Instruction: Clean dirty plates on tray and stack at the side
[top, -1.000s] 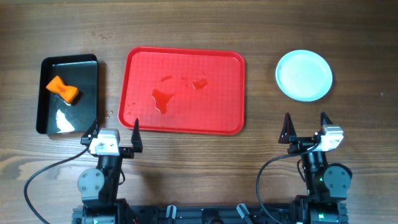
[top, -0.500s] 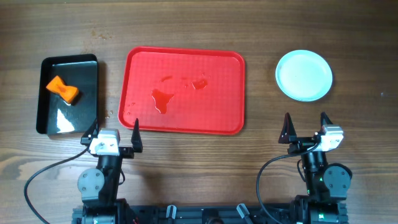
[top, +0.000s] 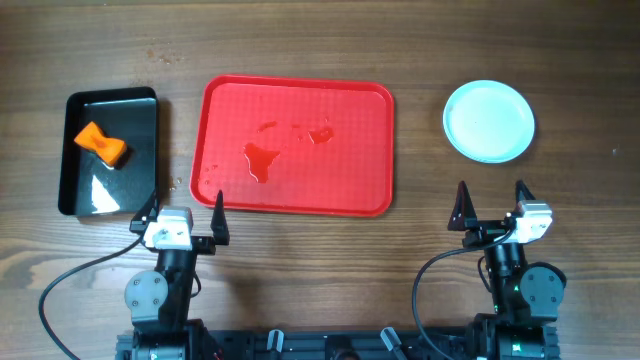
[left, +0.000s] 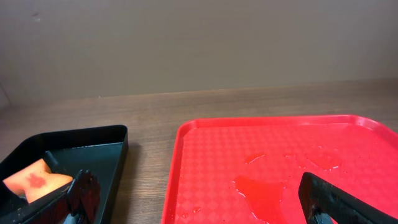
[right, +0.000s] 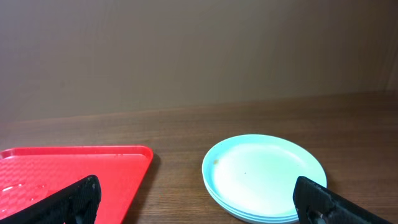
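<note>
The white, faintly bluish plates (top: 488, 120) sit in one stack on the table to the right of the red tray (top: 296, 146). The stack also shows in the right wrist view (right: 264, 177), with a tiny brown speck near the top plate's rim. The tray holds no plates, only wet patches near its middle; it shows in the left wrist view (left: 280, 168) too. My left gripper (top: 186, 212) is open and empty by the tray's front left corner. My right gripper (top: 492, 203) is open and empty in front of the plate stack.
A glossy black tray (top: 108, 152) stands left of the red tray and holds an orange sponge (top: 102, 144). The sponge also shows in the left wrist view (left: 34, 179). Both arm bases stand at the table's front edge.
</note>
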